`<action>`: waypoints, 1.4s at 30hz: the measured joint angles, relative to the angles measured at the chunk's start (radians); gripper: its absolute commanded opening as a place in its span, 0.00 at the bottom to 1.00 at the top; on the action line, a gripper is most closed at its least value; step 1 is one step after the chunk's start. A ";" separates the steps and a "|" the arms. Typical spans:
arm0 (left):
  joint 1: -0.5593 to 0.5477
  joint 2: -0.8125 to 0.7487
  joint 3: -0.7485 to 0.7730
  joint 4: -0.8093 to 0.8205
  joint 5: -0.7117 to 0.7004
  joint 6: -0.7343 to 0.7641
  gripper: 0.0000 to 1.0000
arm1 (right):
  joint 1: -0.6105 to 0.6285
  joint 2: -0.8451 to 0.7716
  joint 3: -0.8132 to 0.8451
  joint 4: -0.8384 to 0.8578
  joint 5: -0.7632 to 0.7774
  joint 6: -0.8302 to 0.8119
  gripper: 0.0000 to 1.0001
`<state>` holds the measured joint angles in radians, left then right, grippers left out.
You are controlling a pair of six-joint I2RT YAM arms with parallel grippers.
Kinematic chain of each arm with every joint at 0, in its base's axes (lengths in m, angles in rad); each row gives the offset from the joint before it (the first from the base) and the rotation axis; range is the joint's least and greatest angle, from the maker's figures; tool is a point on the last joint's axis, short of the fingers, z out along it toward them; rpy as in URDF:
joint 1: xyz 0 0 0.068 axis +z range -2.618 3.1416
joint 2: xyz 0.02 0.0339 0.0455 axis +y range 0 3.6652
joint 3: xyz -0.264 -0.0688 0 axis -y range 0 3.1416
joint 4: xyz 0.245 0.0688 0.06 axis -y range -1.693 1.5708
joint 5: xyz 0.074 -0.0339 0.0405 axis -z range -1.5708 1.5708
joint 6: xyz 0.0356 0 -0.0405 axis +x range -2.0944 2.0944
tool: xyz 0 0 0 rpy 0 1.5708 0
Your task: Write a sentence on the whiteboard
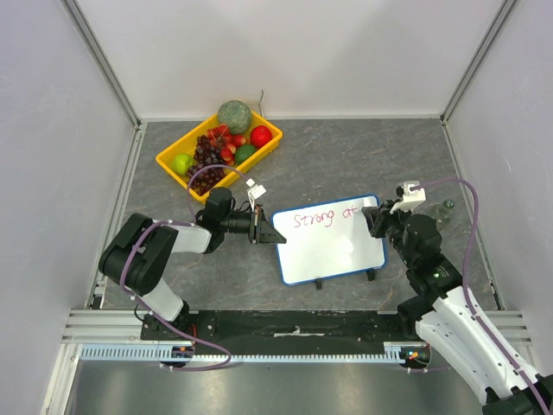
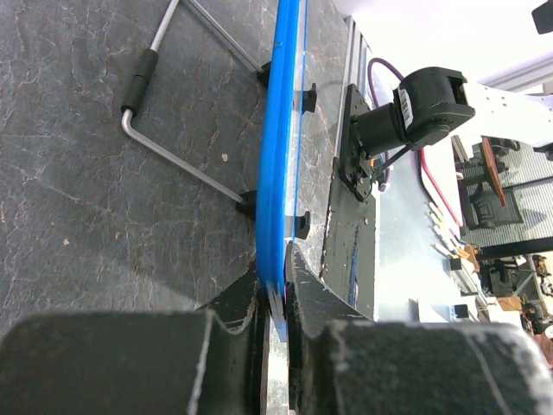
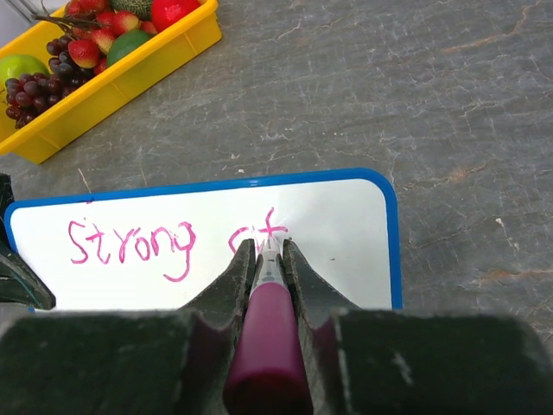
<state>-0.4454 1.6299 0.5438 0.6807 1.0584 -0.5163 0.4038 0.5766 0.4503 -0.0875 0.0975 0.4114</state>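
One whiteboard [image 1: 333, 251] sits mid-desk, its 9 o'clock rim pinched tight in your left jaws. Your right jaws clamp one pink marker [image 3: 268, 337], its tip hard to make out between them (near the "t"). The sentence [image 3: 130, 246] shows two words, "Strong at", and one yellow fruit tray [image 3: 130, 82] at 11 o'clock is cut off.

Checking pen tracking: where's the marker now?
Right wrist view: the marker is clamped in the right gripper, tip at the written "at" on the whiteboard.
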 measured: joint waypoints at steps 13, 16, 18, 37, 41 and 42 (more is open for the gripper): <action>0.000 0.000 0.000 0.000 0.000 0.000 0.02 | 0.000 -0.050 -0.018 -0.059 -0.013 0.000 0.00; 0.000 0.000 0.000 0.000 0.000 0.000 0.02 | 0.000 -0.057 -0.018 -0.071 -0.010 0.000 0.00; 0.000 0.000 0.000 0.000 0.000 0.000 0.02 | 0.000 -0.058 -0.018 -0.076 -0.004 0.000 0.00; 0.000 0.000 0.000 -0.001 0.000 0.000 0.02 | 0.000 -0.060 0.035 -0.080 0.032 0.001 0.00; 0.000 0.000 0.000 0.000 0.000 0.000 0.02 | 0.000 -0.075 0.064 -0.083 0.006 0.000 0.00; 0.000 0.000 0.000 0.000 0.000 0.000 0.02 | 0.000 -0.074 0.070 -0.083 -0.003 0.000 0.00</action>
<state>-0.4454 1.6299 0.5438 0.6804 1.0580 -0.5159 0.4038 0.5026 0.5205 -0.1703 0.0944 0.4114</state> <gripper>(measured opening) 0.130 0.173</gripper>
